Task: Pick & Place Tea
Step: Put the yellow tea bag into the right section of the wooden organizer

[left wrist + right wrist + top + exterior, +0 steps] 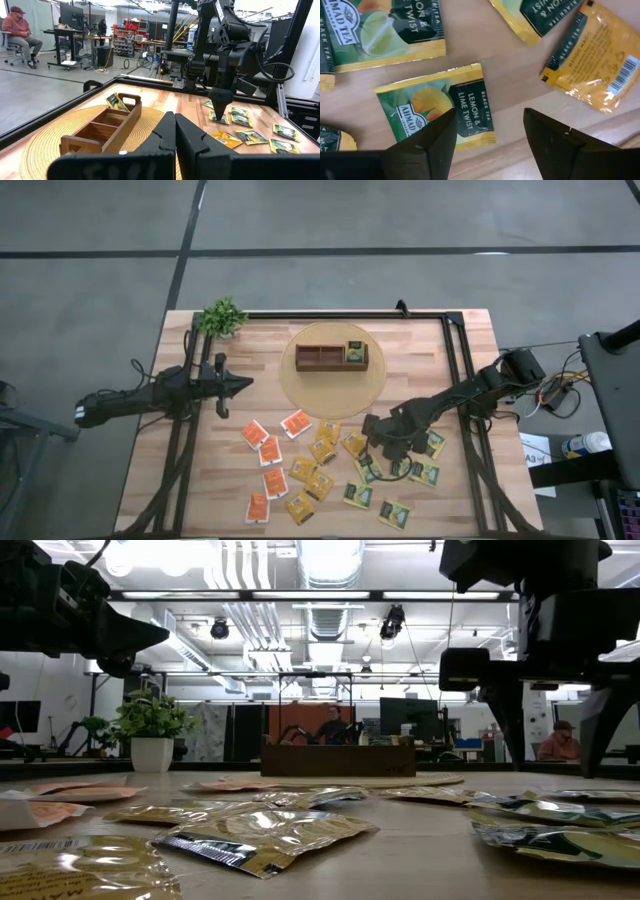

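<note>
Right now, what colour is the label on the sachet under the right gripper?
Dark green on a yellow-edged sachet, clearest in the right wrist view.

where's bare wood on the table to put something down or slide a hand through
Bare wood runs along the left edge below the left gripper, left of the orange sachets, and between the plant and the round mat. The front centre-right is crowded: yellow sachets and green sachets lie close, with the right gripper over them.

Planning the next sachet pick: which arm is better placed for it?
Right. The right gripper hangs with jaws open just above a Lemon & Lime sachet among the green ones. The left gripper is shut, off beside the mat, away from the sachets.
</note>
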You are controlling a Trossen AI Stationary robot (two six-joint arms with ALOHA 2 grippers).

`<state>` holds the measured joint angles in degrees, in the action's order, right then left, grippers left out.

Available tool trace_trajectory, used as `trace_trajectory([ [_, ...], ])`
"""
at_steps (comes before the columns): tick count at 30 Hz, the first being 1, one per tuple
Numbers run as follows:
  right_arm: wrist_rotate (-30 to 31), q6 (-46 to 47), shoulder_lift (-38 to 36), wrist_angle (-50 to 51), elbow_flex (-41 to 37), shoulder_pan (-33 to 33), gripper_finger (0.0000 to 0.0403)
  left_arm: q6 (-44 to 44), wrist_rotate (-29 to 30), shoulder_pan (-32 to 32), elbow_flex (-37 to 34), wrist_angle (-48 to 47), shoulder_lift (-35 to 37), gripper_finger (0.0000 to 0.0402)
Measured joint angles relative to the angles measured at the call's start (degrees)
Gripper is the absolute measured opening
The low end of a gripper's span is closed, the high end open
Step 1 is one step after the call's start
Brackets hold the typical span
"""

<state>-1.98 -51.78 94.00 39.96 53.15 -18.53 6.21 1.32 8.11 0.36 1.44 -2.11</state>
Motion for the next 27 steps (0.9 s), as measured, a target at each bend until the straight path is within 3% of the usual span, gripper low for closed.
trace_trajectory([
  [21, -0.22, -0.91, 3.98, -0.26, 0.02, 0.05, 0.0223, 0.0, 0.0, 0.0, 0.0, 0.0, -0.04, 0.0],
  [27, -1.27, -0.95, 4.0, 0.21, -0.02, 0.09, 0.0195, -0.01, 0.0, -0.01, 0.0, 0.01, -0.07, 0.0],
])
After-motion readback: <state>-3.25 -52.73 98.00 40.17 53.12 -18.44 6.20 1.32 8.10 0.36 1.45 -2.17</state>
